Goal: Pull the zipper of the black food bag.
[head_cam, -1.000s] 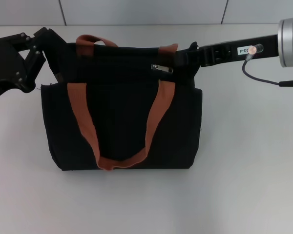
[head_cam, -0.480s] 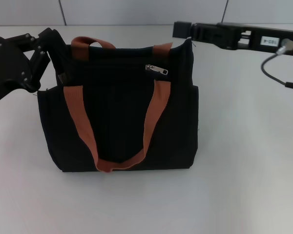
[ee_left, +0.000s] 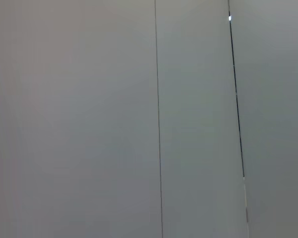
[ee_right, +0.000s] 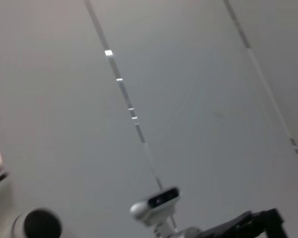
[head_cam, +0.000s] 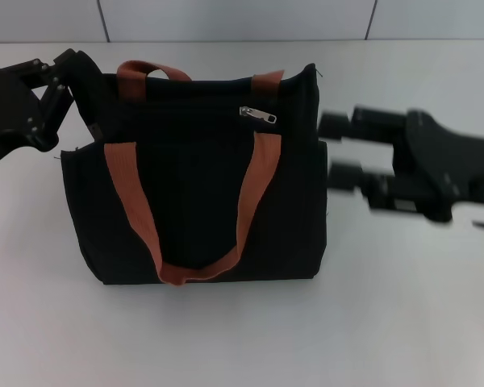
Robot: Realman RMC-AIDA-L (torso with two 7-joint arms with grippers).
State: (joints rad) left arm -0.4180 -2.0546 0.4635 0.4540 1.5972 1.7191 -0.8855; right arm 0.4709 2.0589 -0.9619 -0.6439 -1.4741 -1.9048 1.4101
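Observation:
The black food bag (head_cam: 198,193) stands upright mid-table, one orange-brown strap (head_cam: 254,193) hanging down the front and the other looped up at the top. The silver zipper (head_cam: 258,114) lies on the zip track near the bag's top right, with nothing touching it. My left gripper (head_cam: 85,81) is at the bag's top left corner and looks shut on the fabric there. My right gripper (head_cam: 337,149) is open and empty just right of the bag, level with its upper half, with its two fingers (head_cam: 335,125) apart and pointing at the bag. Both wrist views show bare wall and ceiling, the right one also parts of the robot.
The white table (head_cam: 403,306) spreads around the bag. A tiled wall edge (head_cam: 226,20) runs along the back. The right arm's body (head_cam: 452,169) reaches in from the right edge.
My right gripper left the zipper at the bag's top, swung back, then moved beside the bag's right side and opened. The bag's top right corner stood up. The left gripper barely moved.

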